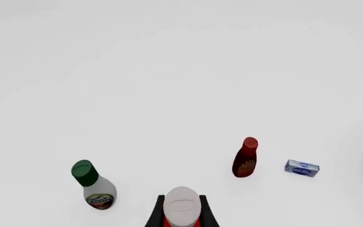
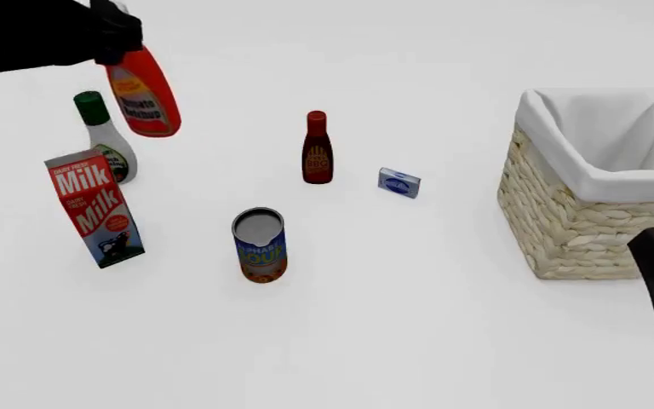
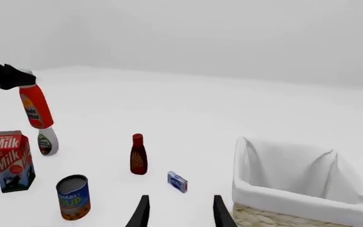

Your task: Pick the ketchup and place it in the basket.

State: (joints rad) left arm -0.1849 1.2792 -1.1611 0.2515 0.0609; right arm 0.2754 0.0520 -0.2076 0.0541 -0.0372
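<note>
Ketchup (image 2: pixel 143 95) lifted clear of tabletop (image 2: pixel 418 298), clamped near cap in left tool (image 2: pixel 113 34).
Hanging tilted above far-left corner; right tool (image 3: pixel 179 211) spread, holding nothing, beside basket (image 2: pixel 582 230).

A milk carton (image 2: pixel 93 207) stands at the left just before a green-capped white bottle (image 2: pixel 106 140), with a tin can (image 2: pixel 260 245), a dark red-brown bottle (image 2: pixel 317 149) and a small blue box (image 2: pixel 400 182) further right.

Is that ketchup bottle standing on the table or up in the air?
In the air. The left gripper holds the ketchup by its cap end, tilted, above the green-capped bottle.
</note>
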